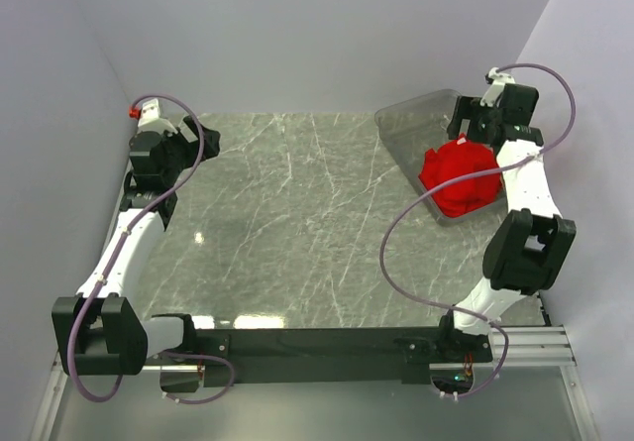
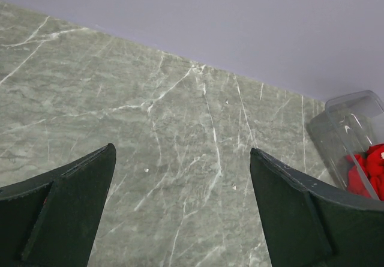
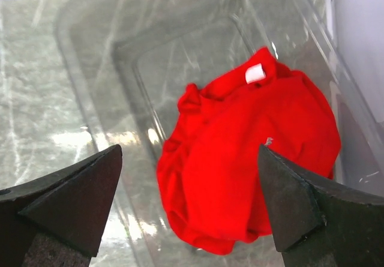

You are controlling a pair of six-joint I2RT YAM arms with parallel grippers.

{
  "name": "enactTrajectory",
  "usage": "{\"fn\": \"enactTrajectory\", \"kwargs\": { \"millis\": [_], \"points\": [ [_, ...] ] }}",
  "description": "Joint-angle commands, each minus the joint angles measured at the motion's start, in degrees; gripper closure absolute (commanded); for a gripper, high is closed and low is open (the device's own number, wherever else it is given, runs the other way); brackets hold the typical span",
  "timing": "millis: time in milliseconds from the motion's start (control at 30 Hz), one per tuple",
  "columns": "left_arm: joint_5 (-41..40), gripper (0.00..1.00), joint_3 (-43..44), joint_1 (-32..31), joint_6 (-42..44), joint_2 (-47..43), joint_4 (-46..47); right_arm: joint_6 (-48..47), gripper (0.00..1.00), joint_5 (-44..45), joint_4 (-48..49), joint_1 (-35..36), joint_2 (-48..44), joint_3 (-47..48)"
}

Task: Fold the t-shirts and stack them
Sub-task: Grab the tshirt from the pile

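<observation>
- L hand [image 2: 181,149]: fingers spread wide, empty, over bare marble counter [image 1: 287,213], well apart from the cloth.
- R hand [image 3: 189,153]: spread wide, empty, poised above the bin.
- Red t-shirt [image 3: 246,171]: crumpled heap inside clear plastic bin [image 3: 84,87], far-right of counter. Prob. light, soft, floppy; best pinch is a raised fold near the white neck tag [image 3: 255,74].
- Bin walls hem the cloth in & may lift w/ it.

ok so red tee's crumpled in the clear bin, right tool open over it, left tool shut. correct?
Left tool is open, not shut: the left wrist view shows its jaws wide apart. Rest holds: red tee crumpled in the clear bin, right tool open over it.
</observation>
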Motion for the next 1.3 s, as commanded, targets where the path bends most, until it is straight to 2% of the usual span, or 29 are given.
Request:
{"fn": "enactTrajectory", "kwargs": {
  "millis": [0, 133, 300, 400, 533, 767, 1067, 1267],
  "points": [
    [1.2, 0.01, -0.1, -0.1, -0.9, -0.7, 2.9, -1.3, 0.0, -3.1, -1.4, -2.0, 4.0, 3.6],
    [2.0, 0.01, -0.9, -0.1, -1.6, -0.5, 3.1, -3.1, 0.01, -6.0, -3.7, -3.6, 7.7, 5.9],
    [2.6, 0.0, -1.3, -0.1, -2.6, 0.0, 3.4, -1.8, 0.05, 0.7, -3.0, -4.2, 11.9, 7.3],
    [3.0, 0.0, -1.3, -0.1, -3.2, 0.4, 3.6, 0.1, 0.09, 6.2, -2.4, -4.6, 13.8, 7.7],
    [3.6, 0.01, -1.2, -0.1, -4.1, 1.2, 3.8, 1.1, 0.19, 8.9, -2.2, -4.8, 14.4, 6.8],
    [4.8, 0.01, -1.7, -0.1, -6.1, 2.1, 5.9, 2.5, 0.31, 8.5, -3.7, -4.9, 13.6, 4.4],
    [6.5, 0.0, -1.2, -0.1, -6.8, 3.6, 6.5, 4.1, 0.36, 6.6, -4.6, -4.7, 11.9, 0.1],
    [8.1, 0.01, -0.3, -0.1, -7.2, 3.8, 5.9, 5.7, 0.51, 6.4, -5.1, -4.8, 13.5, -0.2]
  ]
}}
